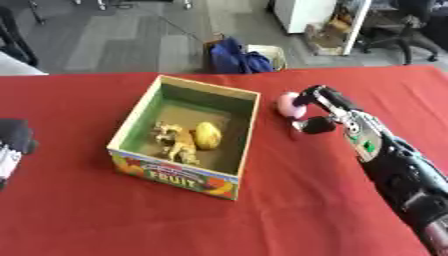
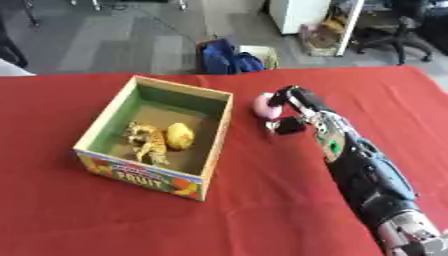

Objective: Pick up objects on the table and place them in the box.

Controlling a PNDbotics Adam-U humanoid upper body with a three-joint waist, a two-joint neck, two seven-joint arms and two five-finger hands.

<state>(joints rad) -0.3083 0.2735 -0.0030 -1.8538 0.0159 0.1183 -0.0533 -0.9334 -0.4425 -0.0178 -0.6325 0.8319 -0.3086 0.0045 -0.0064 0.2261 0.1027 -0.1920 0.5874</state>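
At the far left edge the left hand (image 1: 12, 145) is raised above the red surface (image 1: 289, 210); I cannot tell how its fingers lie. The box (image 1: 179, 175) marked FRUIT holds a yellow object (image 1: 207, 135) and a tan toy (image 1: 178, 141). To its right, the right hand (image 1: 317, 111) curls round a pink object (image 1: 287, 104) near the box's far corner.

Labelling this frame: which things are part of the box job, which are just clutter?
Job:
- pink object, held in the right hand
- box
- yellow object and tan toy, both in the box

Lying about:
- blue bag on the floor behind the red table
- left hand, idle at the left edge
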